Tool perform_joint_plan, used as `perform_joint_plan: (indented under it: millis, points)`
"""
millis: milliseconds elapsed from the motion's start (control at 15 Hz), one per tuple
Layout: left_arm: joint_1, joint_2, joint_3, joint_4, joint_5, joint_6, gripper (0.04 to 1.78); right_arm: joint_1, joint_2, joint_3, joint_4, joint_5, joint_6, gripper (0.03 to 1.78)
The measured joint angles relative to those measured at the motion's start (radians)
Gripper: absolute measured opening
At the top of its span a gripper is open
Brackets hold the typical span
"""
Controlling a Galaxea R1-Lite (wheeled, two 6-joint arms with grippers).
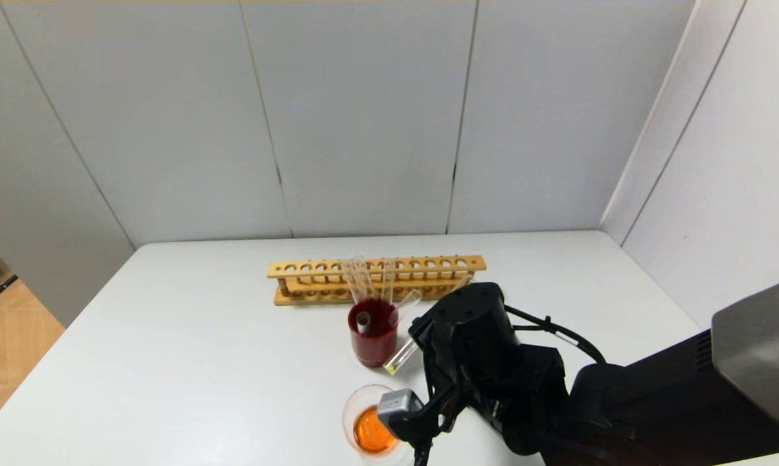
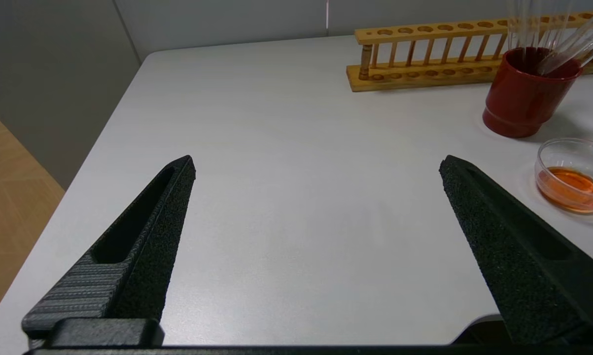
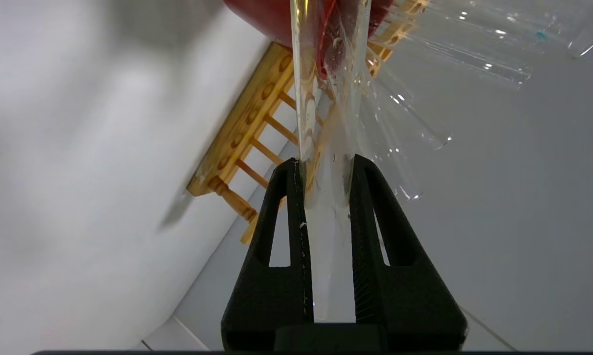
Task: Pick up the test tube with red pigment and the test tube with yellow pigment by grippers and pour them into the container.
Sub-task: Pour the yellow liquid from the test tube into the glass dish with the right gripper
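Note:
My right gripper (image 1: 428, 341) is shut on the test tube with yellow pigment (image 1: 399, 360). The tube is tilted, its pale yellow tip just right of the red cup and behind the container (image 1: 370, 427). The container is a low clear dish holding orange liquid. In the right wrist view the jaws (image 3: 326, 165) clamp the clear tube (image 3: 326, 123). My left gripper (image 2: 316, 165) is open and empty over bare table, left of the container (image 2: 572, 175); it is out of the head view. No red-tipped tube shows.
A dark red cup (image 1: 373, 336) holding several clear tubes stands behind the container, also in the left wrist view (image 2: 523, 93). A wooden tube rack (image 1: 376, 278) stands behind the cup. The white table (image 1: 201, 362) is walled at back and right.

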Motion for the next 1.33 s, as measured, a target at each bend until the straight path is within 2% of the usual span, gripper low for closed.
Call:
perform_joint_plan:
  millis: [133,267,867,1067,1333]
  points:
    - [0.000,0.000,0.000,0.000,0.000,0.000,1.75,0.010,0.003,-0.003,-0.002,-0.007,-0.022,0.32]
    - [0.000,0.000,0.000,0.000,0.000,0.000,1.75,0.023,0.009,-0.013,-0.003,-0.032,-0.050,0.32]
    - [0.000,0.000,0.000,0.000,0.000,0.000,1.75,0.056,0.020,-0.034,-0.008,-0.037,-0.140,0.32]
    - [0.000,0.000,0.000,0.000,0.000,0.000,1.75,0.060,0.021,-0.032,-0.009,-0.066,-0.165,0.32]
    - [0.000,0.000,0.000,0.000,0.000,0.000,1.75,0.072,0.022,-0.022,-0.009,-0.071,-0.172,0.32]
